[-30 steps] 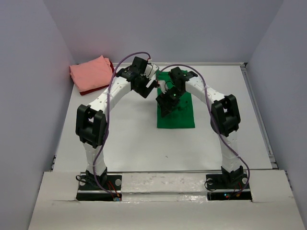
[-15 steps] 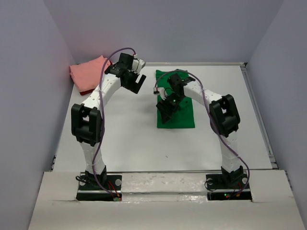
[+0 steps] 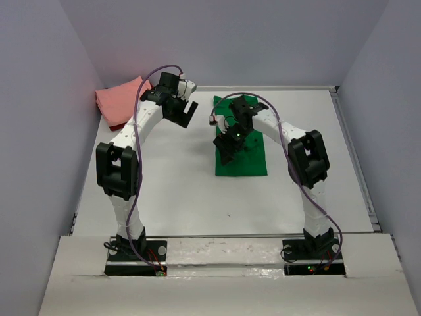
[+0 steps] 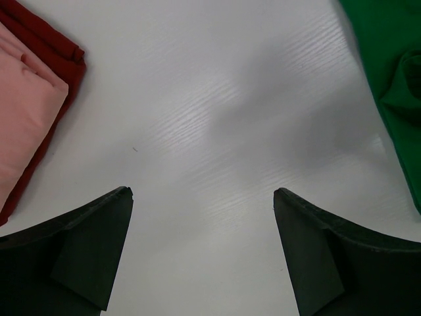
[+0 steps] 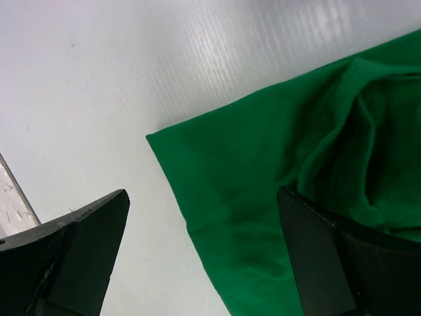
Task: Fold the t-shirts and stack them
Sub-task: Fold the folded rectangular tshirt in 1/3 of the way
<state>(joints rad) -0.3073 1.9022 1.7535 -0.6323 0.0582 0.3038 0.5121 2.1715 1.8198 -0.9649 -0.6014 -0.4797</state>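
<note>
The green t-shirt point(image 3: 247, 158) lies folded into a long strip at the table's middle back. Its corner shows in the right wrist view point(image 5: 276, 164). My right gripper point(image 3: 227, 148) hovers open over the strip's left edge point(image 5: 202, 193), with nothing between its fingers. The salmon pink t-shirt point(image 3: 118, 102) rests folded on the dark red t-shirt point(image 3: 114, 124) in the far left corner. Both show at the left of the left wrist view, pink point(image 4: 23, 112) on dark red point(image 4: 56, 49). My left gripper point(image 3: 186, 113) hangs open over bare table point(image 4: 202, 197) between the stack and the green t-shirt point(image 4: 395, 79).
Grey walls close in the white table point(image 3: 171, 191) at the back and both sides. A raised rail point(image 3: 355, 158) runs along its right edge. Both arm bases sit on the near ledge point(image 3: 223, 253).
My left arm has swung left, away from the green t-shirt and toward the pink and dark red stack. The right gripper has stayed over the green t-shirt's left edge, still open.
</note>
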